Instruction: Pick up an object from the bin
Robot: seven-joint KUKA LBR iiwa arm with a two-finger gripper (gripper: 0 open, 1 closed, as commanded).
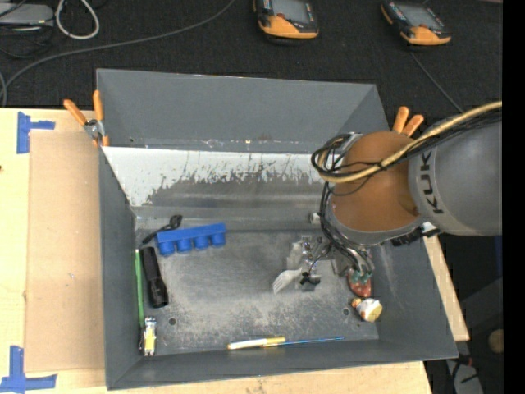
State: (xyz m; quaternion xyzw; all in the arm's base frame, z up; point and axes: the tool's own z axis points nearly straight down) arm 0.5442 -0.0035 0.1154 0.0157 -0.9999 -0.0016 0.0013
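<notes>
Bin (238,113) edges first: its sloped grey walls close in on all four sides. My arm (463,179) reaches in over the rim on the view's right, and the orange cover (369,191) at its wrist hangs above the right part of the floor. The widest bare floor runs through the middle, from the back wall to the near wall, between the things on the view's left and my tool (308,269). The tool is low over the floor, right of centre, well apart from every wall. I cannot tell whether it is released or clenched.

A blue block (191,239) with a row of round bumps lies near the floor's back-left corner. Just below it a black bar (153,277) lies along the left wall, with a thin green stick (139,290) between it and the wall's foot. A yellow-and-white pen (257,344) lies along the near wall, well apart from the tool.

The pale scrap (285,281), greyish white, lies right at the tool's tip on the view's left; I cannot tell whether they touch. A reddish lump (359,284) sits just right of the tool, below my wrist. A small yellow-and-white piece (367,309) lies near that lump, towards the near-right corner.
</notes>
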